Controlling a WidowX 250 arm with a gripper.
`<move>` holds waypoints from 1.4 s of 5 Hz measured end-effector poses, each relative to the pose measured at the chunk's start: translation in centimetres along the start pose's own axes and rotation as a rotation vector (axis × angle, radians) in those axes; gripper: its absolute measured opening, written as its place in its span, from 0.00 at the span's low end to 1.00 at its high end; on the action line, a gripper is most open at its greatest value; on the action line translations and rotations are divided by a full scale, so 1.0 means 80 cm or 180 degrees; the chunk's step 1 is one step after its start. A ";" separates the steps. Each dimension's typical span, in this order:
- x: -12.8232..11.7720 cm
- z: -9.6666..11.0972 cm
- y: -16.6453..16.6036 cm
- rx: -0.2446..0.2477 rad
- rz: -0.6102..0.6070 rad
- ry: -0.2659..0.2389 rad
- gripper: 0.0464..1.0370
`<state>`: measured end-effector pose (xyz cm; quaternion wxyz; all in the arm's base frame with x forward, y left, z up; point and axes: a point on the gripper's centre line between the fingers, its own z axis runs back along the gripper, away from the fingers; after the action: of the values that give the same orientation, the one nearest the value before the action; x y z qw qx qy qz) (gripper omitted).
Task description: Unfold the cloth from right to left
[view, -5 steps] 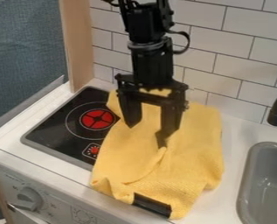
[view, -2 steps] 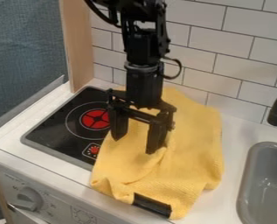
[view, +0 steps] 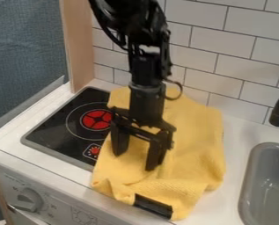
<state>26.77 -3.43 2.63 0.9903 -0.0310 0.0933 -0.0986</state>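
And there's the black arm (view: 144, 57), bent up at the top edge, its lower section hanging nearly upright over the counter surface (view: 233, 136). The gripper (view: 135, 159) points down, its tips above the left part of the yellow cloth (view: 194, 136). Jaws released, spread well apart, one by the cloth's left edge, the other further in; whether the tips touch the fabric, I can't tell. The cloth lies rumpled between the cooktop (view: 53, 132) and the sink (view: 252, 165), covering the cooktop's right side, its near end at the surface's front edge.
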 end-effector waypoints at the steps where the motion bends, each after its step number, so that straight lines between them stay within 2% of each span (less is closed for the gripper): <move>1: 0.004 -0.001 -0.017 0.0034 -0.0144 -0.0031 0.96; 3: 0.003 -0.003 -0.020 0.0045 -0.0179 -0.0033 0.92; 5: 0.004 -0.003 -0.019 0.0042 -0.0156 -0.0053 0.31; 6: 0.004 -0.003 -0.019 0.0037 -0.0159 -0.0049 0.10; 7: 0.004 -0.003 -0.018 0.0030 -0.0142 -0.0050 0.00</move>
<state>26.73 -4.92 2.43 0.9886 -0.0291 0.0843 -0.1209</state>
